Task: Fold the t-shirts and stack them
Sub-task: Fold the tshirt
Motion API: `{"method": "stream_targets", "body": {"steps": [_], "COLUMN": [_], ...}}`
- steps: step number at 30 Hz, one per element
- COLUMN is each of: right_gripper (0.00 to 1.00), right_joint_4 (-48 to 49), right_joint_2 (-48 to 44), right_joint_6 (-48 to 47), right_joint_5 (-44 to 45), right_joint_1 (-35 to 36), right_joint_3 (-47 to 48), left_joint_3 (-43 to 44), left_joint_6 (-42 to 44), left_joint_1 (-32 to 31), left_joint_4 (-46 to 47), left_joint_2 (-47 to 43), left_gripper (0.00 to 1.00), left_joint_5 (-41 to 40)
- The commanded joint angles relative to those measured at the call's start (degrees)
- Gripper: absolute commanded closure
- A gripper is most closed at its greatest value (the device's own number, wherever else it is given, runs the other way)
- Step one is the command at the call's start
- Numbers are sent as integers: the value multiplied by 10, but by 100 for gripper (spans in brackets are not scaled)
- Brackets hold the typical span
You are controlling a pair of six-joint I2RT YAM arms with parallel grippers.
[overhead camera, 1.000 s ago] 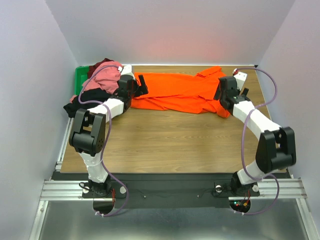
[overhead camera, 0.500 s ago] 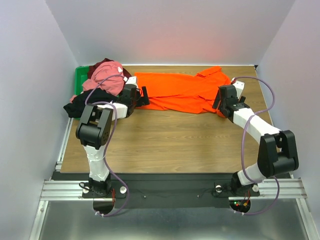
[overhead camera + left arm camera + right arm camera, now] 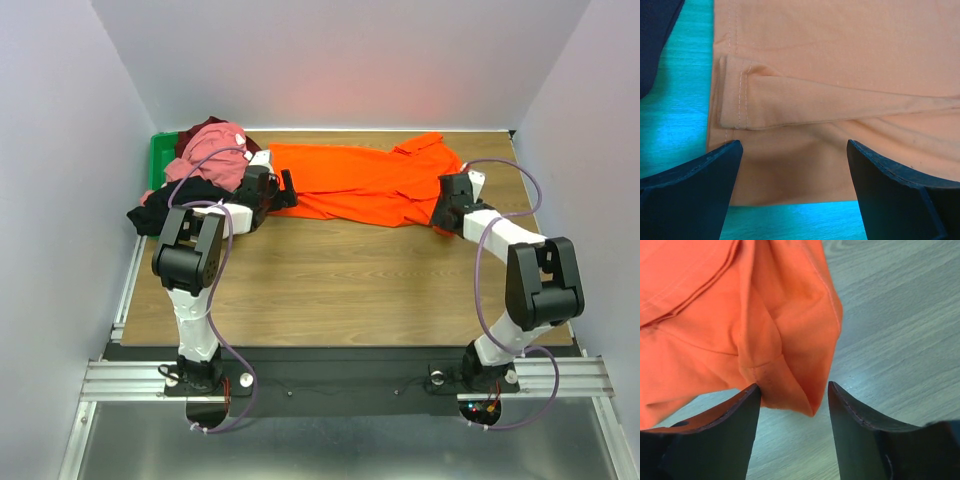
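The bright orange t-shirt (image 3: 360,185) lies spread flat across the back of the table. My left gripper (image 3: 286,190) is low at the shirt's left edge. In the left wrist view the left gripper (image 3: 792,150) stands wide open, with the shirt's near hem (image 3: 790,170) lying between its fingers. My right gripper (image 3: 441,215) is at the shirt's near right corner. In the right wrist view the right gripper (image 3: 794,390) straddles that folded corner (image 3: 790,385). Its left finger touches the cloth and a gap shows at its right finger. Pink, maroon and black t-shirts (image 3: 205,160) are heaped at the back left.
A green bin (image 3: 157,160) sits under the heap by the left wall. Black cloth (image 3: 655,30) lies just left of the orange shirt. Bare wooden table (image 3: 340,280) stretches in front of the shirt, with walls close on three sides.
The left gripper came down at the shirt's left edge. The right gripper dropped onto the shirt's near right corner and its jaws narrowed around it.
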Motion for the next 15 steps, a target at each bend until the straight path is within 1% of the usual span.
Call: {"method": "stream_targets", "body": {"steps": [1,7,9,11,12,13,15], "right_gripper": [45,62,81,89,97,100,100], "right_joint_4": [20,19,20,19,18,16,1], "right_joint_2": [10,28,21,13,3,-2,-12], "right_joint_6": [2,-2,-5,-13,-18,-27,-35], "right_joint_5": [-36,-71,-73,-63,-55,-45,-1], "right_joint_1": [-21,-42,-44,-45,-46,-47,-47], "right_joint_3": [25,26,25,24,25,27,35], "left_joint_3": [2,-1,-2,-2,-3,-4,-4], "left_joint_6": [-2,-2,-3,-3,-3,-3,-4], "left_joint_1": [6,7,7,7,7,7,6], "left_joint_4": [1,3,2,2,1,1,1], "left_joint_2": [2,0,-1,-1,-2,-2,-3], "left_gripper": [1,1,1,2,1,1,1], "left_joint_5": [3,5,5,5,5,6,6]}}
